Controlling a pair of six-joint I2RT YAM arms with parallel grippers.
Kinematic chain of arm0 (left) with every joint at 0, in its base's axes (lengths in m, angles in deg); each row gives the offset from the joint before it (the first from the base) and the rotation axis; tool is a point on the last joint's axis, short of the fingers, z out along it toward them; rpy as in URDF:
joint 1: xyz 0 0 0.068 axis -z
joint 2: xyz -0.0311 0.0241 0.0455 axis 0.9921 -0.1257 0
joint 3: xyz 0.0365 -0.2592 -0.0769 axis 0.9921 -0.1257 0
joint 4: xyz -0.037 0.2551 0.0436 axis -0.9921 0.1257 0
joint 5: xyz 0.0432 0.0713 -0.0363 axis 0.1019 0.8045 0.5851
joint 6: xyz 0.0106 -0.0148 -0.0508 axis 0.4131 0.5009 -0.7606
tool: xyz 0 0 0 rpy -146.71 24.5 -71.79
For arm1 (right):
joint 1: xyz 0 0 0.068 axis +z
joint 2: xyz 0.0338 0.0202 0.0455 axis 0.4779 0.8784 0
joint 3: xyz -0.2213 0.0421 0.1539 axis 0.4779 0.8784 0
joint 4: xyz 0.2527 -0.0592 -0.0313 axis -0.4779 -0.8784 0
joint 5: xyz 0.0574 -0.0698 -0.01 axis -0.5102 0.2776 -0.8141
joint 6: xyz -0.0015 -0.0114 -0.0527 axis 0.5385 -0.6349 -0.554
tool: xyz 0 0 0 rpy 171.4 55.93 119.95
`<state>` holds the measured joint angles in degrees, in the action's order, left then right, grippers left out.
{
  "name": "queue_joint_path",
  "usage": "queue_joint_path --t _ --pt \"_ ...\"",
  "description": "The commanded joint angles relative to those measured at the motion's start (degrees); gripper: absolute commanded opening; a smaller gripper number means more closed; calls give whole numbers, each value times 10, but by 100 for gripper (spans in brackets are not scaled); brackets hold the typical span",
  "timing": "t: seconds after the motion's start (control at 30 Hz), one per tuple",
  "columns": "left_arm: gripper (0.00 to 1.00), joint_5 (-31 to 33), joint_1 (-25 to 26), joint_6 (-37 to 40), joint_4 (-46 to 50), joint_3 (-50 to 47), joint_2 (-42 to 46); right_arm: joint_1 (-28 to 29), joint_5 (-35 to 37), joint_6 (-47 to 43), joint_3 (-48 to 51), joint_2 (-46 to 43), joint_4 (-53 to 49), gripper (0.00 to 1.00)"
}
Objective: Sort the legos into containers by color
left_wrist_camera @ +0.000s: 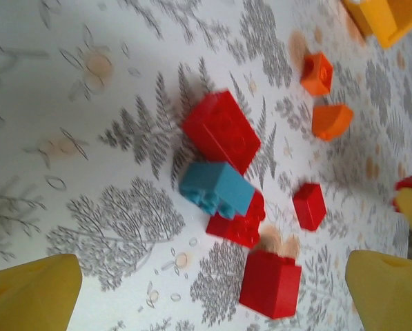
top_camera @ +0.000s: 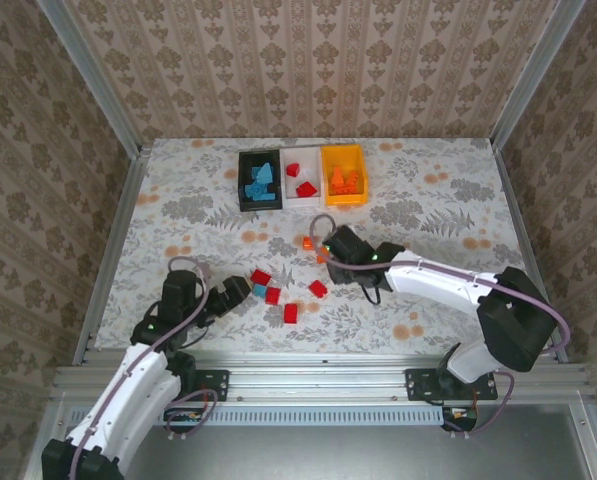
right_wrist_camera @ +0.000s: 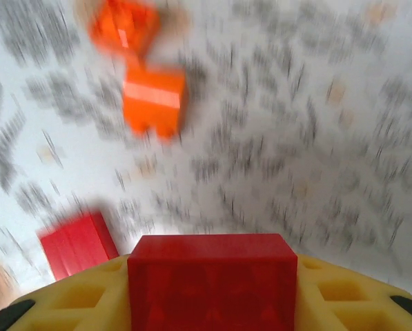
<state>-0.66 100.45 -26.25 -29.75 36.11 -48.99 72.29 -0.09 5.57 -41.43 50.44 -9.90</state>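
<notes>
Red brick [right_wrist_camera: 212, 276] bottom centre, long axis left-right | my right gripper [right_wrist_camera: 212, 300] clamped on it | my left gripper [left_wrist_camera: 212, 293] spread apart

Three bins stand in a row at the far side of the counter [top_camera: 178, 200]: left bin [top_camera: 242, 182], middle bin [top_camera: 302, 201], right bin [top_camera: 343, 200], bricks in each. Nearer me I see a loose cluster [top_camera: 274, 292] of bricks. Two stray bricks [top_camera: 308, 242] lie behind it, rightward. A held brick [right_wrist_camera: 212, 276] sits between the right fingers [right_wrist_camera: 357, 296].

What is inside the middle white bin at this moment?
The white bin holds two legos: a back red brick and a front red brick. Anything beneath them is covered.
</notes>
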Motion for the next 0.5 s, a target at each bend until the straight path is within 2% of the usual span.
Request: queue_joint_path --t 0.0,0.1,0.17,0.2,0.33,0.47 --pt "100 -33 -39 38 -18 35 -27 -21 34 -49 -86 44 6 38" --pt "100 -102 -67 16 -144 2 -66 -52 33 -63 -164 107 19 38" --pt "100 -181 -94 -35 -252 -8 -111 -71 26 -68 -230 154 13 38" --pt "100 -211 -104 -42 -274 2 -134 -77 21 -75 -267 179 11 38" --pt "100 -241 -113 0 -229 62 -182 -88 17 -98 -393 285 -13 38" --pt "100 -239 -114 0 -228 55 -189 -93 19 -119 -540 393 -58 38"
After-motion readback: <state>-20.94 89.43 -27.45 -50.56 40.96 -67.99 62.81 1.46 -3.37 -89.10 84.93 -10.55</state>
